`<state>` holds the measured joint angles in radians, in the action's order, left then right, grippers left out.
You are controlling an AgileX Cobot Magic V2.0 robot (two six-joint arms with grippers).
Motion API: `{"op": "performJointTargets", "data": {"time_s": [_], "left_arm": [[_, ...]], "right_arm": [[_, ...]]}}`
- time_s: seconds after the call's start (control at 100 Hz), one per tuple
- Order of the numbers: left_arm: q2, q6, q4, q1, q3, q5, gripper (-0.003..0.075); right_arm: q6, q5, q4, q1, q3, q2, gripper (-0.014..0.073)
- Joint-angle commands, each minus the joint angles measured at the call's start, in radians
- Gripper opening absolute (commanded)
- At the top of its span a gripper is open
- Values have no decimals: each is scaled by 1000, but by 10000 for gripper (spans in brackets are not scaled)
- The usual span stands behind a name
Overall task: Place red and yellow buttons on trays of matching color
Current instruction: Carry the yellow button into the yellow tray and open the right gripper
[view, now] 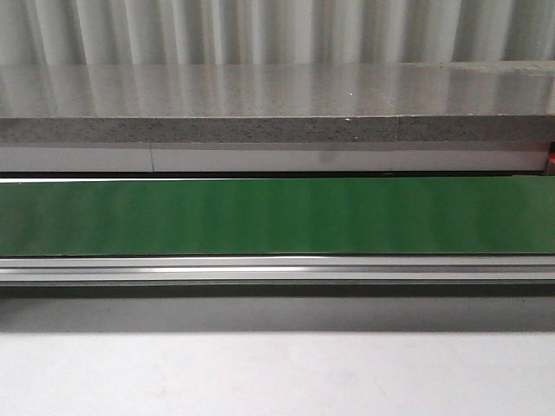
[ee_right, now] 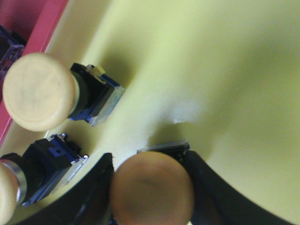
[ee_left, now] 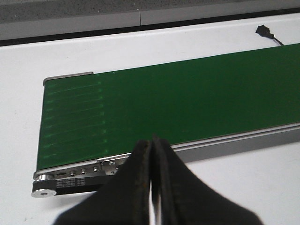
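The right gripper grips a yellow button between its fingers, low over the yellow tray, beside two more buttons near the red tray. Set it down clear of those, then release. The left gripper is closed, empty, above the green belt

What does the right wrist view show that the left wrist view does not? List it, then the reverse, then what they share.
Only the right wrist view shows the yellow tray, two yellow buttons lying on it, a third yellow button between the right gripper fingers, and a red tray edge. Only the left wrist view shows the green conveyor belt, its metal frame end, the white table, a black connector, and the left gripper closed with nothing in it. Both share only a dark-fingered gripper; no scene object appears in both.
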<state>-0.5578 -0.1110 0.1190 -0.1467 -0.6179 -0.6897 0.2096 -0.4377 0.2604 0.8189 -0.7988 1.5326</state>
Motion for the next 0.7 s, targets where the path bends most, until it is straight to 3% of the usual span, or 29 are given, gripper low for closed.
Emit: {"op": "performJointTargets", "data": {"time_s": [0.0, 0.14, 0.69], "left_arm": [[-2, -2, 8, -6, -27, 67, -20], [-2, -2, 8, -6, -27, 67, -20], [-2, -2, 8, -6, -27, 67, -20]], "right_arm": [[-3, 36, 7, 5, -18, -30, 368], [-3, 38, 7, 5, -18, -30, 495], [-8, 6, -21, 5, -18, -154, 490]]}}
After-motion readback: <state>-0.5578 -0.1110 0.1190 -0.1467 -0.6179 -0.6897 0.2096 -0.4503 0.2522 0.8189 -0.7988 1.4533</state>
